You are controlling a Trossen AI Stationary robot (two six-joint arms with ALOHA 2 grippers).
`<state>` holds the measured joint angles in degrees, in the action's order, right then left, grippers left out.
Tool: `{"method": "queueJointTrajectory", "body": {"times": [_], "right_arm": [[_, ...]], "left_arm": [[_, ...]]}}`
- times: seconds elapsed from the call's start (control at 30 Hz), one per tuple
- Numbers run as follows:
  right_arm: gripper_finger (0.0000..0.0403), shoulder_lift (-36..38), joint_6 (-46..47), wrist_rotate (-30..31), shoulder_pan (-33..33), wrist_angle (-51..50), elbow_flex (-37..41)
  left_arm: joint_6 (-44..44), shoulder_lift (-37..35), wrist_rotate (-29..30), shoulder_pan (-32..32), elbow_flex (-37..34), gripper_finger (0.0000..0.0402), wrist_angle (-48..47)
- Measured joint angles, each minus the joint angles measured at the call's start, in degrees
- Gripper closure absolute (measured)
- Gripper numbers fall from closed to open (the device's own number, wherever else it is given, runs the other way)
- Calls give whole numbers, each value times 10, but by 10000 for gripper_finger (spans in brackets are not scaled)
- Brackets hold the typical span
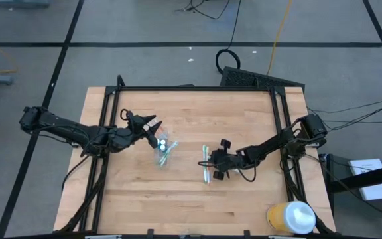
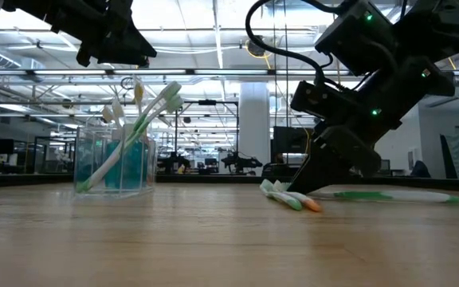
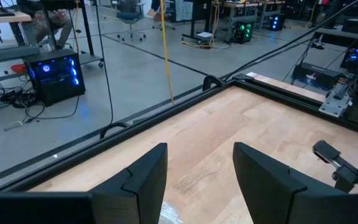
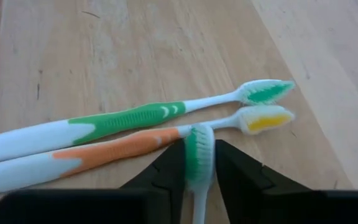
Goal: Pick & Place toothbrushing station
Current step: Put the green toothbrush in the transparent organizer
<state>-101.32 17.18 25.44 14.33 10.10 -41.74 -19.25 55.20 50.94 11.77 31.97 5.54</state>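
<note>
A small clear plastic cup (image 1: 163,153) stands left of the table's middle. It holds several toothbrushes (image 2: 146,119), which lean on its rim, and blue tubes (image 2: 131,163). My left gripper (image 1: 152,126) hovers open and empty just above and left of the cup, with its fingers (image 3: 143,180) spread. Right of the middle, a green toothbrush (image 4: 123,118) and an orange toothbrush (image 4: 114,149) lie flat on the wood. My right gripper (image 4: 199,168) is low over the table and shut on a third, green-and-white toothbrush (image 2: 389,195). My right gripper pinches the third toothbrush's green end (image 4: 199,149) between its two fingers. The fingers come slanting down from the table's right and lie along the brush. The rest of the brush runs back under the gripper, level and at table height (image 2: 421,196). It is not lifted clear.
A big yellow container with a white lid (image 1: 290,218) stands at the near right corner. Black frame rails (image 1: 280,126) run along the table's left, far and right sides. Bare wood (image 1: 178,199) lies toward the near edge.
</note>
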Motion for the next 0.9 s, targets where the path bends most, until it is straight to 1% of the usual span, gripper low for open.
{"method": "queueJointTrajectory", "body": {"times": [0.17, 0.27, 0.43, 0.63, 0.73, 0.8, 0.9], "right_arm": [[362, 0, 0, -1, 0, -2, 1], [379, 0, -1, 2, 0, 3, 1], [381, 27, -21, -2, 0, 16, 4], [380, 119, -66, -1, 0, 47, 3], [382, 162, -117, -2, 0, 109, 4], [381, 185, -156, -5, 0, 174, 2], [380, 201, -207, -53, -5, 276, 2]], "left_arm": [[0, 0, 0, 0, 0, 210, 0], [0, 0, 0, 0, 0, 211, 0], [0, 0, 0, 0, 0, 210, 0], [-1, 0, 0, 0, 0, 210, 2], [-8, 1, -4, 0, 0, 210, 6], [-9, 12, -25, -3, 0, 211, 30], [14, 45, -79, -7, 0, 211, 97]]}}
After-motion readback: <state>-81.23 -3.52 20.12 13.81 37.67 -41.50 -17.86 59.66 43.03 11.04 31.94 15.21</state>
